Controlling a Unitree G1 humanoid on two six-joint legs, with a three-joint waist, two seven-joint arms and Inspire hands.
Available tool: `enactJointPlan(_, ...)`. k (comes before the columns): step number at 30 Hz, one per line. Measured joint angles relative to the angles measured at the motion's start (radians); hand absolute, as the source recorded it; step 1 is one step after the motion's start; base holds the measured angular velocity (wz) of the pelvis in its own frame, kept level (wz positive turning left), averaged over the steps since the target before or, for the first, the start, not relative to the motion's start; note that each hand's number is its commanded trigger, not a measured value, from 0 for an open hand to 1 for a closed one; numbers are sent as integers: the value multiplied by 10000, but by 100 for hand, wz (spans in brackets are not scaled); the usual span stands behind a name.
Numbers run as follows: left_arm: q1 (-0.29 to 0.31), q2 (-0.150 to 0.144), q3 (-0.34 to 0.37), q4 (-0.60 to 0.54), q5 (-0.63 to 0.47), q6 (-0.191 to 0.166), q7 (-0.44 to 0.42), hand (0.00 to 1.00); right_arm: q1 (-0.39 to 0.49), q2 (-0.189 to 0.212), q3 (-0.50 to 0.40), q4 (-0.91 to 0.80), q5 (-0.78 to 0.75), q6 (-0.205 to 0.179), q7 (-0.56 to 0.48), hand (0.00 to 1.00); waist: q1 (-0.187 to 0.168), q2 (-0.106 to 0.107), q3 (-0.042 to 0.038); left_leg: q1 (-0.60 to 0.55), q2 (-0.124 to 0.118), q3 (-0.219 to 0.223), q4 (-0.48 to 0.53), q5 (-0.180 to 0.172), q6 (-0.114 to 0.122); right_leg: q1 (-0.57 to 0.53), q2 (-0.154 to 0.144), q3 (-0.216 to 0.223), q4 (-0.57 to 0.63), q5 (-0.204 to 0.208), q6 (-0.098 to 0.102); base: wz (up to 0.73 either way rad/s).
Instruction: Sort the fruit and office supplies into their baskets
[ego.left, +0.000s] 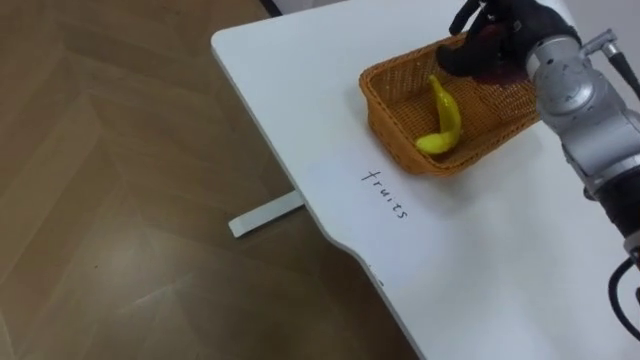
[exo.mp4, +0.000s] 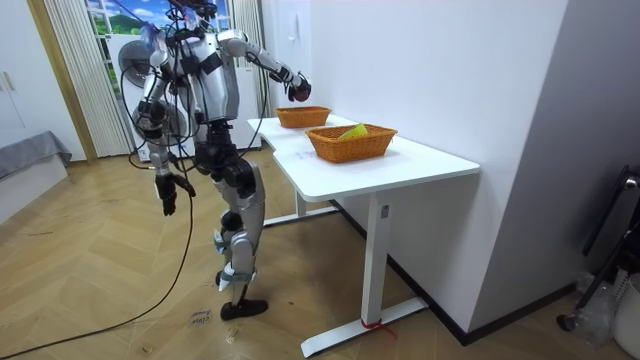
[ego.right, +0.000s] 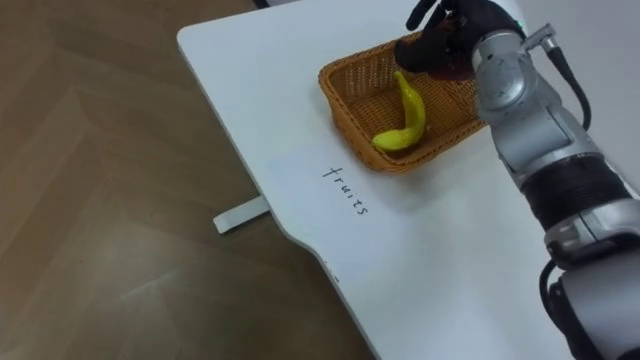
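Over the basket, my right robot hand gripped a red fruit.
A banana lay inside; my left robot hand hung low, open.

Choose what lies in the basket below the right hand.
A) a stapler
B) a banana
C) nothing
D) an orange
B: a yellow banana lies in the basket, while the right hand holds a red thing above its far end.
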Motion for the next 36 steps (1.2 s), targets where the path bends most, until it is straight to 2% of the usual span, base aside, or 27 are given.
enactJointPlan(9,-5,-8,-78,423,2,-184,-105,0,0,-23,0,-1,9,-109,-6,0,-19,-20,-15,38,26,57,-58,11,2,-9,-6,27,-5,0,-1,0)
enactJointPlan(22,-3,-15,-64,499,25,-190,-115,0,0,-35,-1,-6,13,-197,-7,0,-16,-40,-31,171,18,53,-87,23,-17,81,-4,261,0,0,-1,0)
enactJointPlan(23,-3,-15,-64,497,24,-190,-115,0,0,-35,-1,-6,13,-198,-7,47,-15,-44,-34,167,18,52,-86,26,-20,77,-4,261,1,0,-1,0)
enactJointPlan(24,-3,-15,-63,495,24,-189,-114,0,0,-35,-1,-6,13,-197,-7,56,-14,-54,-42,165,18,50,-86,32,-26,75,-3,262,1,0,-1,0)
enactJointPlan(25,-3,-15,-64,493,23,-188,-114,0,0,-35,-1,-6,13,-197,-7,100,-13,-73,-59,166,24,61,-85,35,-29,67,-2,271,3,0,-2,0)
enactJointPlan(28,-3,-16,-66,493,23,-188,-114,0,0,-35,-1,-6,14,-197,-7,100,-12,-114,-98,174,26,71,-79,52,-28,74,-2,272,5,1,-3,0)
enactJointPlan(36,-3,-10,-64,426,11,-171,-112,0,1,-35,0,-11,12,-197,-6,100,-13,-92,-99,208,18,52,-65,57,-32,129,4,264,-12,1,-2,0)
